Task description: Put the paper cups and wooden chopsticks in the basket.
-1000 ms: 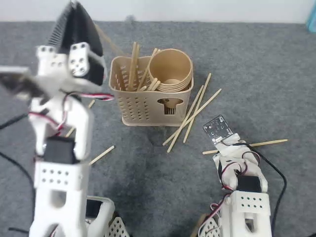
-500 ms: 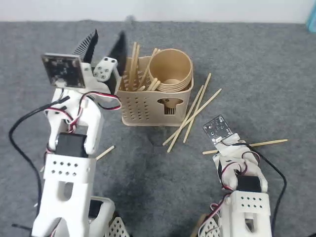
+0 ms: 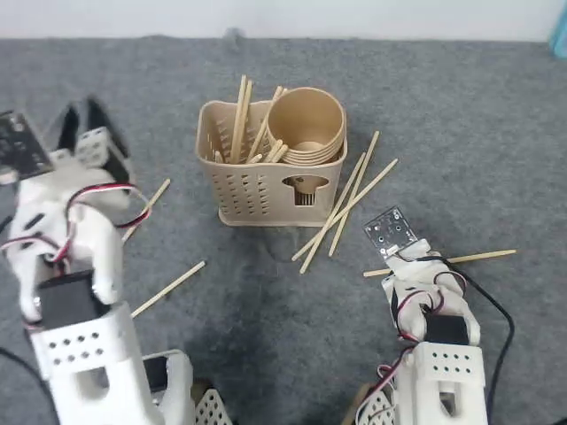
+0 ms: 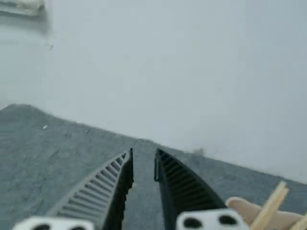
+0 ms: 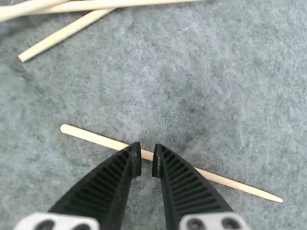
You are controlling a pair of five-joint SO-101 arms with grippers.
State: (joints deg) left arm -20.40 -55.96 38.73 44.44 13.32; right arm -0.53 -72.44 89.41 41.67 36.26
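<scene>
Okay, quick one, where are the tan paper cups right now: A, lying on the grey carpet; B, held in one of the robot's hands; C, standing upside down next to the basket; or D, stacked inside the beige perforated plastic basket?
D: the high view shows the stacked tan paper cups nested upright inside the beige perforated plastic basket, beside several wooden chopsticks standing in it.

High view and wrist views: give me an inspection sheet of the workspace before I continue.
Surface: grey carpet.
Job's things: paper cups nested in basket beside several chopsticks; loose chopsticks lie right of it, two left of it.
Clutter: nothing seen.
Claws: left claw off the carpet, slightly open, empty; right claw slightly open over one chopstick.
Cables: wires loop along both arms.
Surroundings: white wall behind.
</scene>
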